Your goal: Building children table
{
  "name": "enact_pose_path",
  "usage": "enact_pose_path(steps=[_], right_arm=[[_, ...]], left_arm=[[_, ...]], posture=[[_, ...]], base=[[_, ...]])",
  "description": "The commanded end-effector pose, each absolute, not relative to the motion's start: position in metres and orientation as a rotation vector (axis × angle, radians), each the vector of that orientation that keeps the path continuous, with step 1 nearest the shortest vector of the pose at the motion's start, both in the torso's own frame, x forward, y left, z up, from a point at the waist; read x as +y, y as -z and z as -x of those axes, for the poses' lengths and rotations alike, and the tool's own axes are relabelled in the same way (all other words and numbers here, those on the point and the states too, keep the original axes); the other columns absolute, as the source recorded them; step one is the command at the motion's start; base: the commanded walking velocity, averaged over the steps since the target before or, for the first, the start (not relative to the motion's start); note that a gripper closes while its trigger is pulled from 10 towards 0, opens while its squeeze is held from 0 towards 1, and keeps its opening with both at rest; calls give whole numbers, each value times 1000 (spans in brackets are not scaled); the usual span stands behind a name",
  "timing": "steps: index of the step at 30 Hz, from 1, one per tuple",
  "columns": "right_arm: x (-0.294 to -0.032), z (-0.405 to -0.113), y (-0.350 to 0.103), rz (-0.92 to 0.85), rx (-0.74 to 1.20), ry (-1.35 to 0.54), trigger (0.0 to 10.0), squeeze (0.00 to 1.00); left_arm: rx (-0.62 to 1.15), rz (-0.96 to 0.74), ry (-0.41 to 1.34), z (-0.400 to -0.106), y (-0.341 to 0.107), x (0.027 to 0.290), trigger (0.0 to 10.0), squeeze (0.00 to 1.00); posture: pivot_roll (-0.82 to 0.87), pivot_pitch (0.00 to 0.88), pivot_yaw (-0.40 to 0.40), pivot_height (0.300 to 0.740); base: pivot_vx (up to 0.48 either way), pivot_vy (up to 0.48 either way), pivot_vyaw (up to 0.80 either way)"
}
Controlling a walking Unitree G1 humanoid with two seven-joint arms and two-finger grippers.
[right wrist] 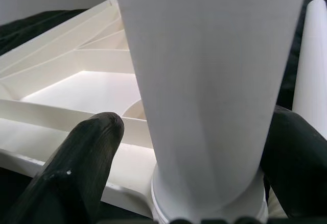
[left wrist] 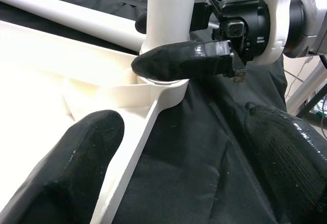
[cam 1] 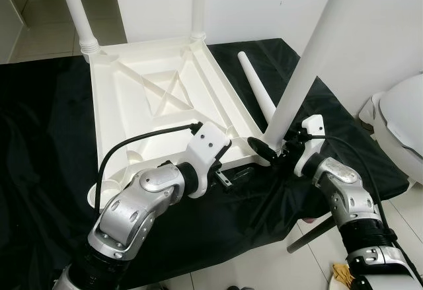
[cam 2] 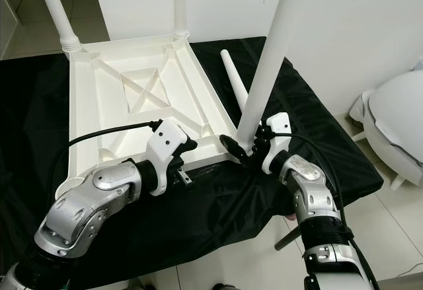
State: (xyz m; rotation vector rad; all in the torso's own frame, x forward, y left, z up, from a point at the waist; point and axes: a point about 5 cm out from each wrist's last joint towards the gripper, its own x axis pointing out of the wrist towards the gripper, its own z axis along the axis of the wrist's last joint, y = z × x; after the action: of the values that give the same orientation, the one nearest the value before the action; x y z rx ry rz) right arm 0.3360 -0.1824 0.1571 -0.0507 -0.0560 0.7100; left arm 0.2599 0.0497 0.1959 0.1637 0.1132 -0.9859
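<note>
A white plastic table top [cam 1: 165, 92] lies upside down on a black cloth [cam 1: 39, 138]. Two white legs [cam 1: 76, 6] stand in its far corners. A third leg [cam 1: 310, 52] stands upright in the near right corner socket [left wrist: 158, 89]. My right gripper [cam 1: 274, 150] is open around this leg just above its base, one finger on each side [right wrist: 76, 168]. My left gripper [left wrist: 176, 168] is open and low beside the same corner, its fingers [left wrist: 66, 168] spread apart over the table's rim and the cloth. A loose fourth leg [cam 1: 258, 92] lies on the cloth right of the table top.
A white rounded object [cam 1: 403, 118] stands on the tiled floor at the right. A thin grey rod [cam 1: 310, 234] slants out from under the cloth's near right edge. The cloth ends close before me, with tile beyond it.
</note>
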Motion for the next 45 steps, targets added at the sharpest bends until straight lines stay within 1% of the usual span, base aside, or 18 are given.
enact_pose_path(steps=[1,11,12,25,26,27,28,32,35,37,43,45], right_arm=[[-186,-336,-155,41,-51,-719,10000,0],[-193,-345,-156,73,-74,-712,10000,0],[-193,-345,-156,75,-74,-715,0,0],[-201,-344,-150,108,-68,-705,0,0],[-200,-344,-149,116,-63,-690,1137,0],[-199,-344,-148,122,-59,-679,1137,0],[-197,-345,-146,117,-48,-662,10000,0],[-191,-345,-142,107,-35,-620,10000,0],[-184,-347,-139,74,-31,-537,10000,0],[-182,-347,-139,63,-32,-515,10000,0],[-167,-343,-145,44,-89,-465,10000,0],[-161,-342,-147,47,-94,-394,10000,0]], left_arm=[[114,-172,979,-262,-197,50,10000,0],[109,-173,983,-263,-198,49,10000,0],[109,-172,983,-263,-198,49,10000,0],[123,-174,1007,-259,-195,46,10000,0],[124,-175,1008,-259,-194,46,10000,0],[124,-175,1008,-259,-194,46,10000,0],[125,-175,1009,-259,-194,46,10000,0],[128,-174,1009,-259,-193,46,10000,0],[131,-170,1010,-258,-193,45,10000,0],[132,-170,1010,-257,-192,45,10000,0],[135,-167,1008,-257,-191,44,10000,0],[136,-167,1010,-256,-191,44,10000,0]], posture=[[-2,78,1,740],[0,74,4,740],[0,74,4,740],[-16,78,6,740],[-16,79,5,740],[-16,79,5,740],[-17,81,2,740],[-16,82,0,740],[-14,85,-5,740],[-15,85,-6,740],[-15,83,-10,740],[-16,81,-13,740]], base=[[0,0,0],[0,0,0],[0,0,0],[0,0,0],[0,0,0],[0,0,0],[0,0,0],[0,0,0],[0,0,0],[0,0,0],[0,0,0],[0,0,0]])
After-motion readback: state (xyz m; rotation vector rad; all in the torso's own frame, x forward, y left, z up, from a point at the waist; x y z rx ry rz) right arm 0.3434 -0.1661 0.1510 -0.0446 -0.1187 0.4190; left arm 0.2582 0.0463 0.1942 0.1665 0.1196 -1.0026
